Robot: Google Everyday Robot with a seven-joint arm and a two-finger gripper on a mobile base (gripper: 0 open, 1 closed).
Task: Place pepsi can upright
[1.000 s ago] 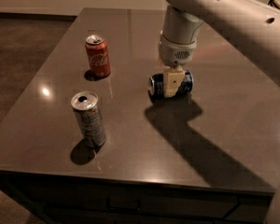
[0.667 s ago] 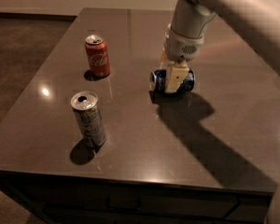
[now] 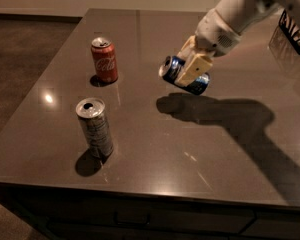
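Note:
The pepsi can (image 3: 174, 72), dark blue with silver ends, is held in the air above the table (image 3: 155, 149), lying tilted on its side with its silver top facing left. My gripper (image 3: 192, 66) comes in from the upper right on the white arm and is shut on the can's middle, its cream fingers (image 3: 196, 68) across the can's body. The can's shadow falls on the table below it.
A red Coca-Cola can (image 3: 104, 59) stands upright at the table's back left. A taller slim silver can (image 3: 94, 127) stands upright at the front left. The table's front edge runs along the bottom, with a drawer below.
The gripper has lifted the pepsi can off the table. The can now hangs tilted in the air; the arm has swung up and right.

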